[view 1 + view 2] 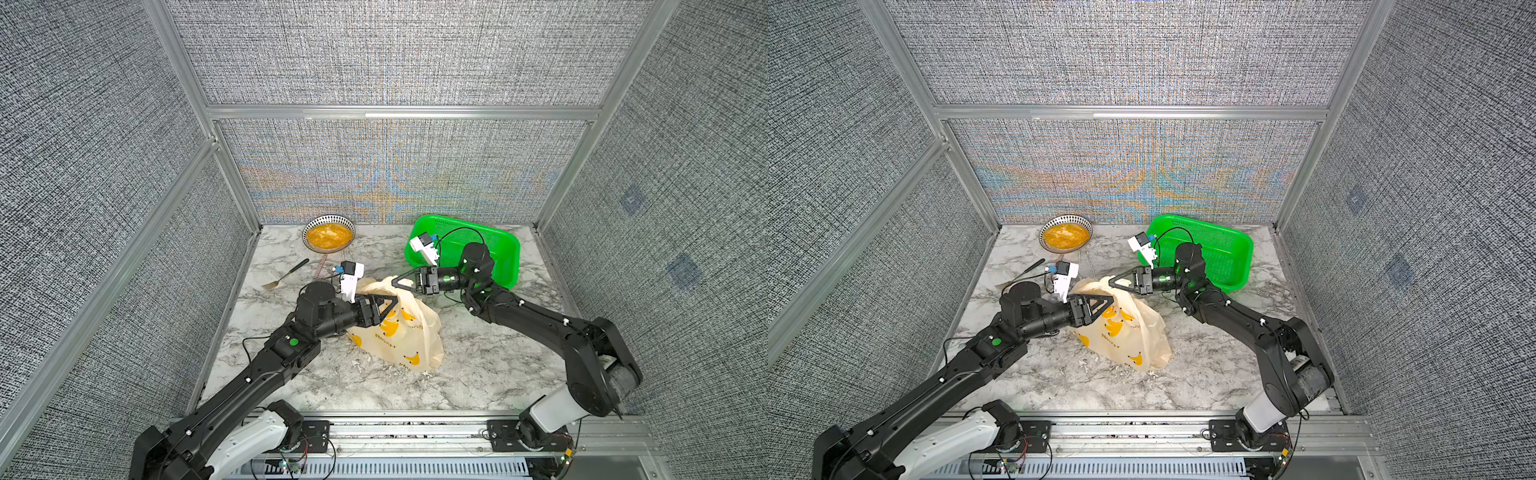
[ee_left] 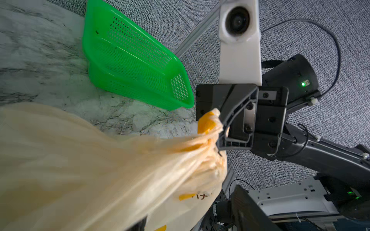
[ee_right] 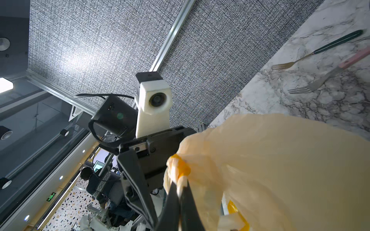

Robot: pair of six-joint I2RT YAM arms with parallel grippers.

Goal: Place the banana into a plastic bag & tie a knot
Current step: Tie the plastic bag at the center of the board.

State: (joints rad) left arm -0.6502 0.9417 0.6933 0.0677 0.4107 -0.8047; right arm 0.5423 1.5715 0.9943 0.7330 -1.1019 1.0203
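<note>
– So, where is the thin cream translucent plastic bag [image 1: 409, 332] printed with yellow bananas?
– Slumped in the middle of the white marble-patterned bench [image 1: 478, 374], between the two arms, bulging, with its top drawn up toward the far side.
– And the right fingers [image 3: 191, 212]?
– Closed tight, pinching a bunched strip at the bag's top.
– The left fingers [image 2: 246, 206]?
– Spread apart, with bag film lying between them. Whether they press on it, I cannot tell.
– Can you make out the banana?
– No. Only the printed ones show; the film hides whatever fills the bag.
– What else is on the bench?
– A green perforated plastic basket [image 1: 498, 249] at the far right, behind the right arm and apart from the bag. A round bowl of orange-yellow food [image 1: 329, 235] sits at the far edge. A dark-handled metal fork [image 1: 286, 275] lies near the left side, with a pink-handled fork [image 3: 320, 80] just beside it.
</note>
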